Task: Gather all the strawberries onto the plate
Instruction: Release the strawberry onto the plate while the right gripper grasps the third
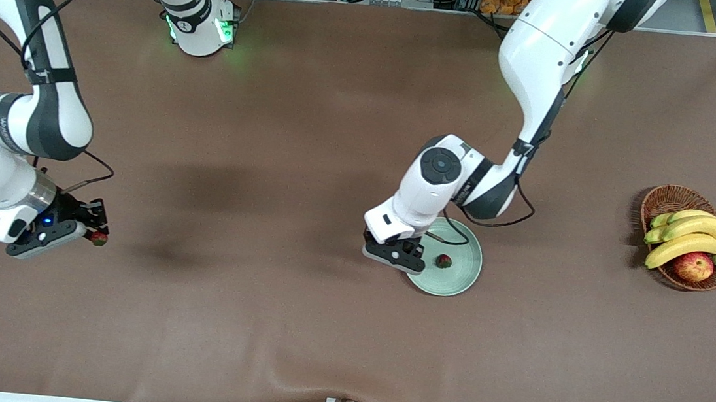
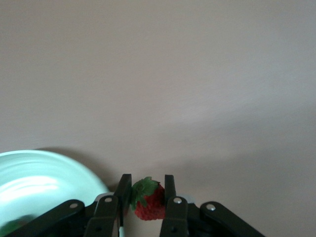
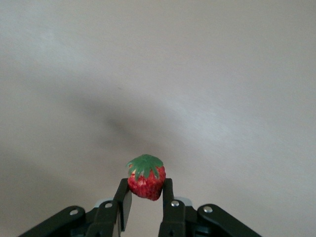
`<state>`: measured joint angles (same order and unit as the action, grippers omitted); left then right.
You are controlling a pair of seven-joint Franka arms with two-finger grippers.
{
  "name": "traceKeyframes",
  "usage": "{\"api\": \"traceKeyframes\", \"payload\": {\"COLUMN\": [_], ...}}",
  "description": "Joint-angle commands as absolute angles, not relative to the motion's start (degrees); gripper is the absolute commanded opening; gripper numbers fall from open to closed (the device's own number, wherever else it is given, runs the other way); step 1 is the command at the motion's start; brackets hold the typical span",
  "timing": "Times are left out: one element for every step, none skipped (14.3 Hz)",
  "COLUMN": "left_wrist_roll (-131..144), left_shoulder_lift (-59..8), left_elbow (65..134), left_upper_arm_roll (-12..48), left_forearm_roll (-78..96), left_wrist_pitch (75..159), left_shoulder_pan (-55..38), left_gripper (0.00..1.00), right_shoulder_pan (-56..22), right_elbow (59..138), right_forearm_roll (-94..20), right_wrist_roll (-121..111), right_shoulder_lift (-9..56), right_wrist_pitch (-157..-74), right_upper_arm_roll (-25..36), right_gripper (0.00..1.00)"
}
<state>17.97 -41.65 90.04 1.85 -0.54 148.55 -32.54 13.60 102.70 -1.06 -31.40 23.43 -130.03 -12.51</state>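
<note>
Front view: the left gripper (image 1: 406, 258) hangs at the mint plate's (image 1: 462, 277) rim, one strawberry (image 1: 443, 260) already inside; the right gripper (image 1: 92, 232) is over bare desk (image 1: 267, 323) at its arm's end.

Left wrist view: fingers (image 2: 169, 190) clamp a second strawberry (image 2: 148, 200) beside the plate.

Right wrist view: the gripper pinches a third strawberry (image 3: 146, 178).

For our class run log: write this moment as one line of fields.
left gripper: shut on berry, at plate | right gripper: holds berry over table | plate: one berry

Light: I get even overhead brightness on the bench (image 1: 313, 124) | Shadows: soft, blurred ones under both arms | Glare: white sheen on the plate (image 2: 34, 185) | Focus: my wrist views look hazy and washed out
</note>
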Motion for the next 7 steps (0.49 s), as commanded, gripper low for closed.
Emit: {"api": "traceKeyframes", "payload": {"left_wrist_roll": [13.5, 13.0, 12.8, 12.7, 12.7, 12.8, 12.9], "left_shoulder_lift": [-35.5, -35.2, -35.3, -35.7, -36.0, -36.6, -36.7], "left_elbow": [98.7, 99.9, 100.7, 101.0, 101.1, 101.0, 101.0], "left_upper_arm_roll": [2.3, 2.3, 2.3, 2.3, 2.4, 2.4, 2.3], "left_forearm_roll": [-1.8, -1.8, -1.8, -1.8, -1.8, -1.8, -1.8], "left_wrist_pitch": [148.4, 148.4, 148.4, 148.4, 148.4, 148.4, 148.4], "left_shoulder_pan": [-29.5, -28.7, -28.6, -28.0, -27.5, -27.9, -28.0], "left_gripper": [0.0, 0.0, 0.0, 0.0, 0.0, 0.0, 0.0], "right_shoulder_pan": [8.9, 6.9, 4.9, 3.1, 0.8, -1.5, -3.9], "right_elbow": [103.4, 103.1, 103.0, 102.7, 102.3, 102.3, 102.3], "right_forearm_roll": [-2.5, -3.5, -4.2, -4.6, -4.9, -5.4, -6.3], "right_wrist_roll": [-25.7, -23.4, -20.7, -18.1, -15.1, -12.7, -10.6], "right_shoulder_lift": [22.5, 22.6, 22.6, 22.6, 22.7, 22.8, 22.9], "right_wrist_pitch": [-129.7, -129.6, -129.6, -129.6, -129.6, -129.7, -129.9], "right_upper_arm_roll": [-12.6, -12.6, -12.6, -12.6, -12.6, -12.6, -12.6], "right_gripper": [0.0, 0.0, 0.0, 0.0, 0.0, 0.0, 0.0]}}
